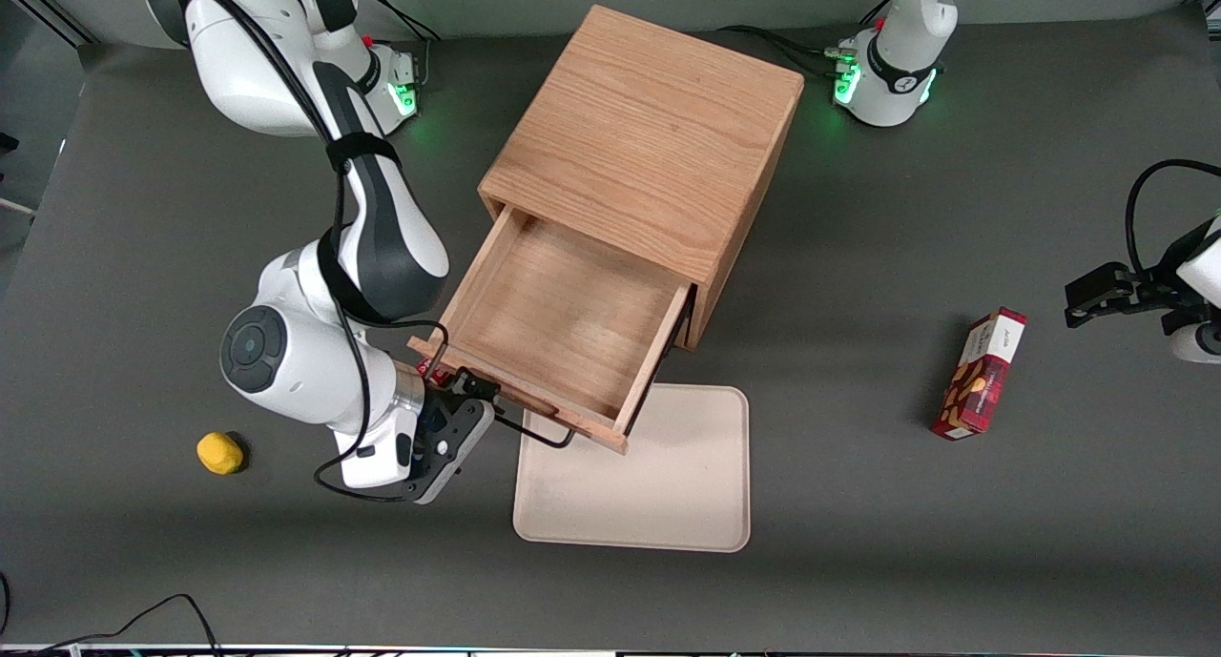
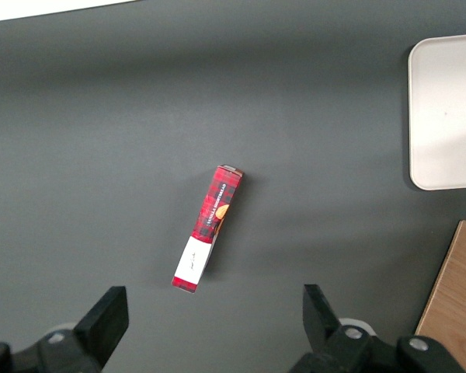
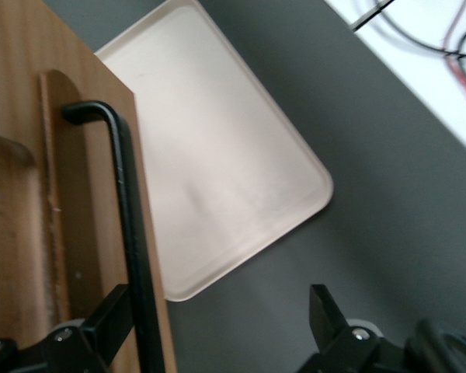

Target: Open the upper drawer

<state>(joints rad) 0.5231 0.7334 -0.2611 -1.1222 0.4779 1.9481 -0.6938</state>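
The upper drawer [image 1: 563,323] of the oak cabinet [image 1: 649,133] stands pulled far out, and its tray is empty. Its thin black wire handle [image 1: 539,433] runs along the drawer front, nearer the front camera. My right gripper [image 1: 472,404] is at the handle's end toward the working arm's side of the table. In the right wrist view the gripper [image 3: 217,307] is open wide. The handle [image 3: 128,210] passes between the fingers, close beside one finger [image 3: 113,315], with the drawer front [image 3: 85,233] next to it. The lower drawer is hidden under the upper one.
A cream tray [image 1: 658,476] lies on the table under and in front of the open drawer; it also shows in the right wrist view [image 3: 217,155]. A yellow object [image 1: 220,452] lies toward the working arm's end. A red cookie box [image 1: 983,373] lies toward the parked arm's end.
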